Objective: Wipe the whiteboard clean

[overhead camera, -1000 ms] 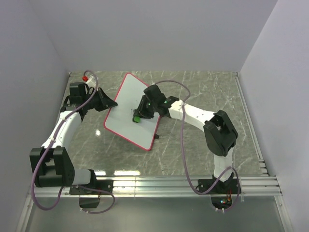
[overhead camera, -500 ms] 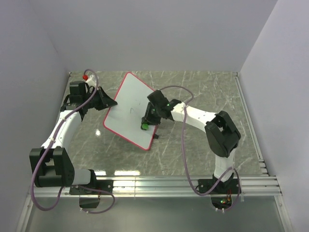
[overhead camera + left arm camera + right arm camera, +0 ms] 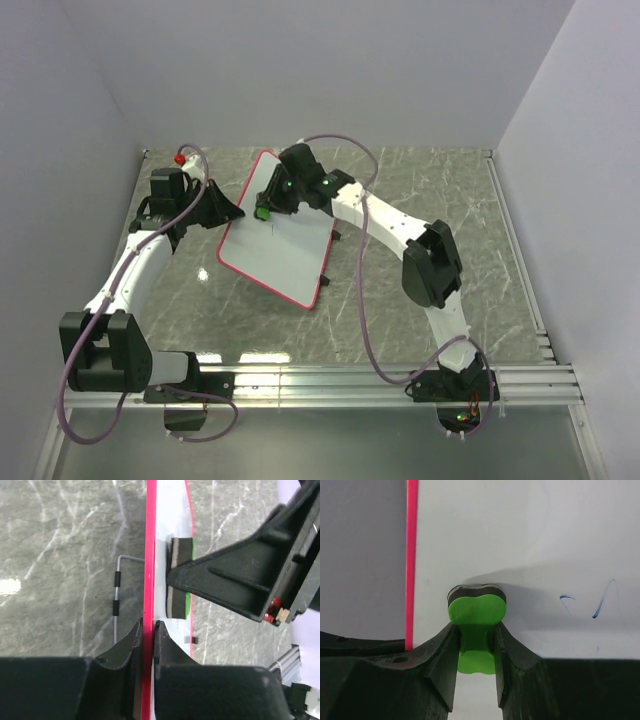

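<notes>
While the left gripper [image 3: 148, 630] clamps the whiteboard [image 3: 280, 245] rim, steadying it:
the right gripper [image 3: 476, 630] squeezes the eraser [image 3: 476, 609] against its left edge; blue strokes [image 3: 601, 600] remain.

text: none legible | whiteboard [image 3: 520, 530]: blue pen strokes [image 3: 603, 598] (perhaps letter fragments, too faint to read)

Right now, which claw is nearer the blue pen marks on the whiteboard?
Right. The right claw, holding the green eraser, sits just beside the pen marks; the left claw clamps the whiteboard's edge farther off.
</notes>
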{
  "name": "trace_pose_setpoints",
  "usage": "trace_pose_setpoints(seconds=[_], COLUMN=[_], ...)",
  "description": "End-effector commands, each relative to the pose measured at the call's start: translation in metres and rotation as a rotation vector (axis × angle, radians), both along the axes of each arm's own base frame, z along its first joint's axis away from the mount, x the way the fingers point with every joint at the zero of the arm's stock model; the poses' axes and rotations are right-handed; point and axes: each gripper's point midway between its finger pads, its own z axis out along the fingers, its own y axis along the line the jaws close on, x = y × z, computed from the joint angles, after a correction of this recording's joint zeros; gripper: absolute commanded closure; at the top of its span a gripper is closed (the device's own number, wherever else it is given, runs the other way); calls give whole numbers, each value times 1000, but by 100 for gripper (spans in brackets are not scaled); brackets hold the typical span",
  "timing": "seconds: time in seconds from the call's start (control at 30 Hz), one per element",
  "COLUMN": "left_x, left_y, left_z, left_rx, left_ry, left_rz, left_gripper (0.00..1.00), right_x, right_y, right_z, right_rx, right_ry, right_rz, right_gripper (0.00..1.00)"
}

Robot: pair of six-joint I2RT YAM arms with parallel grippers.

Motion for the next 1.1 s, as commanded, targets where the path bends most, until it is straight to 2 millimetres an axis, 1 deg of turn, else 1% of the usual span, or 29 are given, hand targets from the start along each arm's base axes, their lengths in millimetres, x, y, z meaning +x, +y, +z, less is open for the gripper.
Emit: trace_pose_setpoints(seconds=[0.0,0.07,0.1,0.13,0.17,0.2,0.3,0.33,0.37,0.47,0.5,0.57,0.6,0.67,0.7,0.77,0.8,0.87,0.93,0.97,1.0,1.07], left_x=[-7,-5,-5,-4,-3,-3,0,0,1,1,1,0,-1,-1,0,-1,-2,-1,0,1,1,2], left_y=[-15,-15,-15,-15,-16,-15,-16,-16,-15,-15,-15,-16,-16,-16,-16,-17,-17,-17,-18,-18,-17,-16], left_z=[-10,-8,-9,-9,-7,-8,-4,-4,-4,-5,-5,-7,-7,-7,-8,-9,-9,-9,-8,-6,-7,-4], left_rx=[26,28,31,29,28,28,28,29,32,37,38,36,36,39,43,43,43,42,43,45,49,57], left_ry=[37,32,36,34,31,32,22,20,21,20,21,24,26,25,25,31,31,29,28,23,27,18], left_rz=[-44,-44,-44,-44,-45,-44,-46,-47,-45,-47,-48,-53,-53,-55,-54,-59,-60,-58,-61,-62,-61,-63], left_gripper=[100,100,100,100,100,100,100,100,100,100,100,100,100,100,100,100,100,100,100,100,100,100], right_x=[-34,-48,-62,-72,-80,-94,-113,-114,-114,-100,-90,-76,-61,-43,-27,-11,-3,3,-4,-9,-21,-37], right_y=[-14,-26,-38,-42,-48,-59,-71,-71,-71,-57,-46,-36,-26,-18,-12,-5,1,2,-2,-5,-17,-30], right_z=[-70,-89,-107,-107,-122,-135,-151,-151,-150,-132,-116,-100,-84,-71,-60,-48,-40,-40,-58,-68,-89,-111], right_rx=[-102,-128,-158,-160,-183,-207,-236,-236,-237,-220,-197,-177,-158,-137,-115,-99,-96,-108,-128,-140,-161,-183], right_ry=[122,155,184,185,209,229,254,258,256,223,199,164,138,119,105,88,75,69,101,116,145,181], right_rz=[21,22,22,27,29,33,45,43,45,51,52,45,38,25,11,-4,-6,-8,-6,-4,-5,-11], right_gripper=[100,100,100,100,100,100,100,100,100,100,100,100,100,100,100,100,100,100,100,100,100,100])
